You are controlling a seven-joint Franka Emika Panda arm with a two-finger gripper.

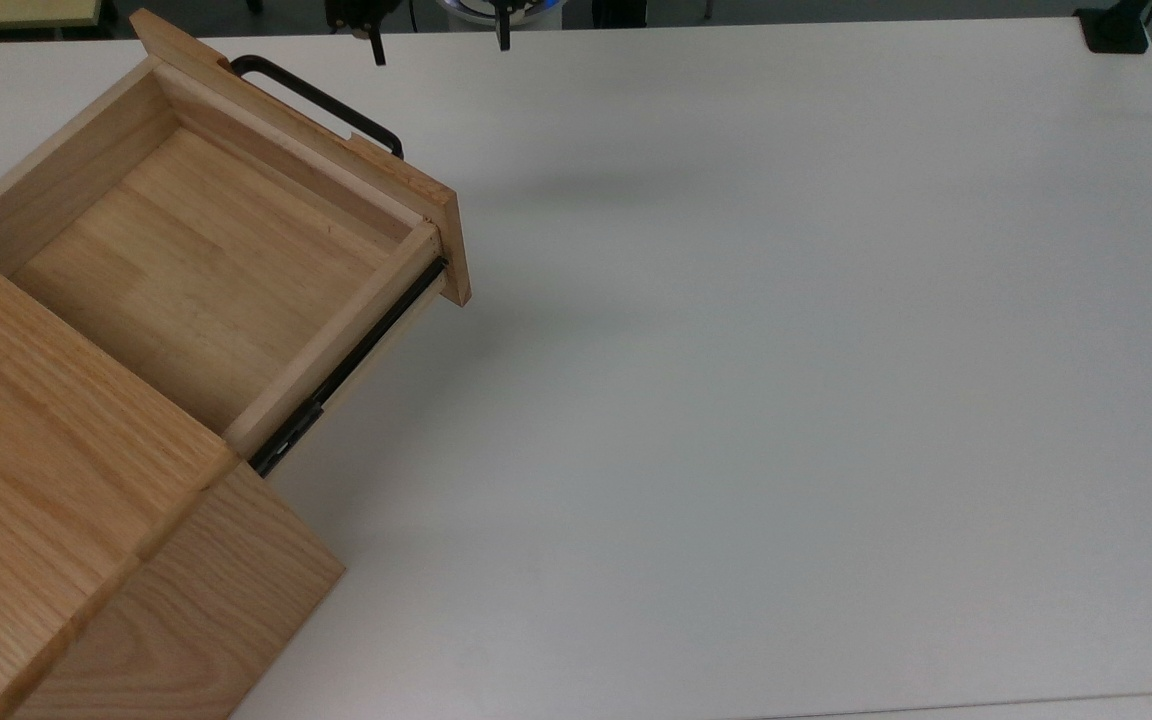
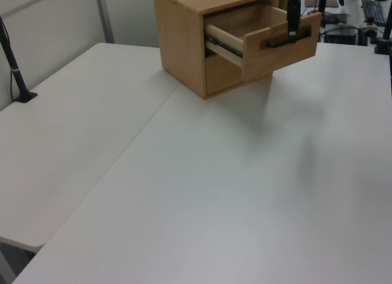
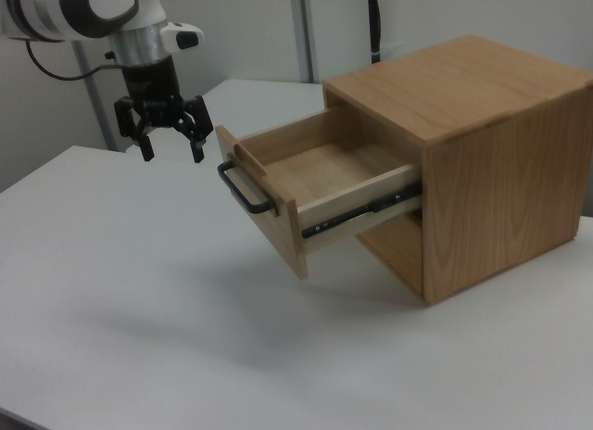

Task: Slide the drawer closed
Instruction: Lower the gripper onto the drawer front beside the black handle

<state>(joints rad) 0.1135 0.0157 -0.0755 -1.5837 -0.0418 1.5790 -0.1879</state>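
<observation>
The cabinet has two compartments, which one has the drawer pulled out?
The upper one: the drawer with the black handle juts from it; the lower opening holds nothing visible.

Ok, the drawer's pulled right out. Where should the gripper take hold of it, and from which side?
Probably the black bar handle on the drawer front panel. It stands off the wood, leaving a gap that a finger could fit behind. The open gripper hovers apart from it, on the right view's left, so come in from that front side, fingers straddling the bar, then push toward the cabinet.
</observation>
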